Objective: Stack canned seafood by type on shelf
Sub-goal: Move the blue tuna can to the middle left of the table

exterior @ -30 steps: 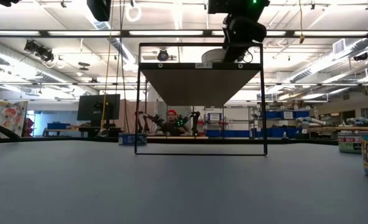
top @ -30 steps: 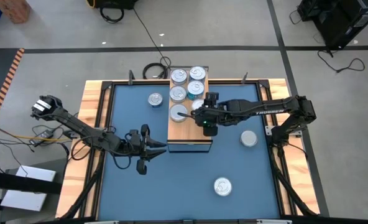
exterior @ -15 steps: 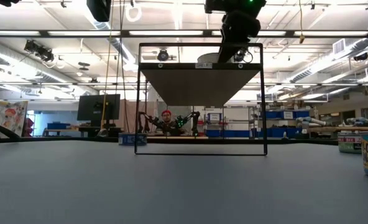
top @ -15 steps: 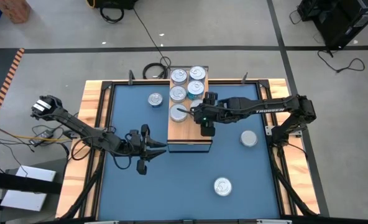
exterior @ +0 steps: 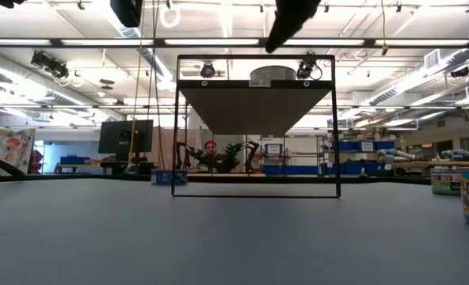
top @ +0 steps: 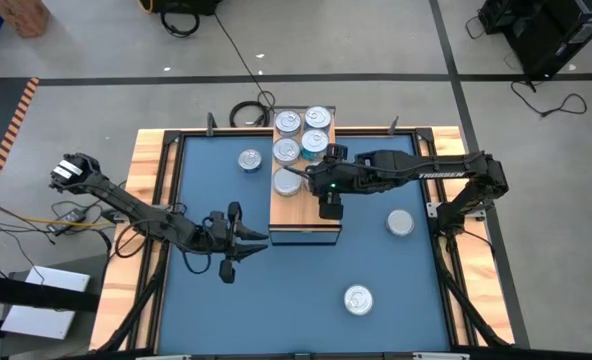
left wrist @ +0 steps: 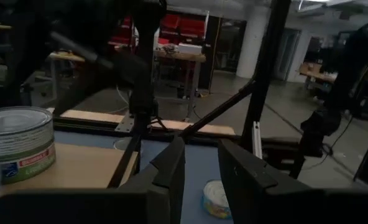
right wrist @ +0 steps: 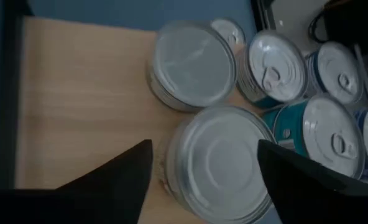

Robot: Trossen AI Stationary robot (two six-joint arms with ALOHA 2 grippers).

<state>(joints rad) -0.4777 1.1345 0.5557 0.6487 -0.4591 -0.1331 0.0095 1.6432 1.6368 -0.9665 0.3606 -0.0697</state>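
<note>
Nearest the front edge of the blue table mat (top: 276, 300) we see one small flat round tin with a shiny silver lid (top: 358, 299) lying alone, and further in, towards the right side, a second loose silver-lidded tin (top: 400, 222). The left gripper (top: 238, 241) hovers over the mat just left of the shelf's near end; in its wrist view its two dark fingers (left wrist: 171, 163) stand a narrow gap apart with nothing between them. The long raised block with a light-brown wood-grain top and dark edging, the shelf (top: 301, 212), runs away from us in the middle of the table, and its near end is bare wood. Above its middle hangs the right gripper (top: 326, 180), its dark fingers (right wrist: 119, 171) spread wide on either side of a plain silver tin (right wrist: 218, 163) that stands on the wood; we cannot see them touching it. Just left of it sits another plain silver tin (right wrist: 191, 63), and past them a cluster of teal-sided tins with ring-pull lids (top: 306, 130) crowds the far end of the shelf. One more silver-lidded tin (top: 250, 160) rests on the mat left of that far end.
</note>
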